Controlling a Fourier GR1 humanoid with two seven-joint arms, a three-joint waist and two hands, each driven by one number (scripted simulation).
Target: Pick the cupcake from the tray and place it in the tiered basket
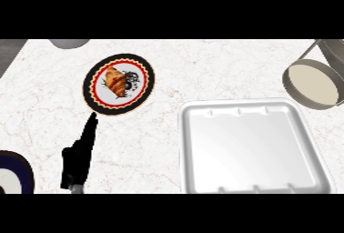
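- Marbled tabletop (222,68) is carrying a white tray (252,145), a tiered basket (310,84) far right, and a patterned plate (101,103) with a pastry (115,82).
- Left hand (79,157) is resting low at left, fingers (89,125) straight, holding nothing.
- Cupcake is showing nowhere; tray and visible basket tier are looking bare.
- Releasing it unseen is risking a miss beside the basket.
- Right hand is sitting outside the view, possibly carrying it; the frame is cutting off the basket.

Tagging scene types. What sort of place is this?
Probably a kitchen counter: a pale marbled top, a croissant on a plate, a white tray and a tiered basket.
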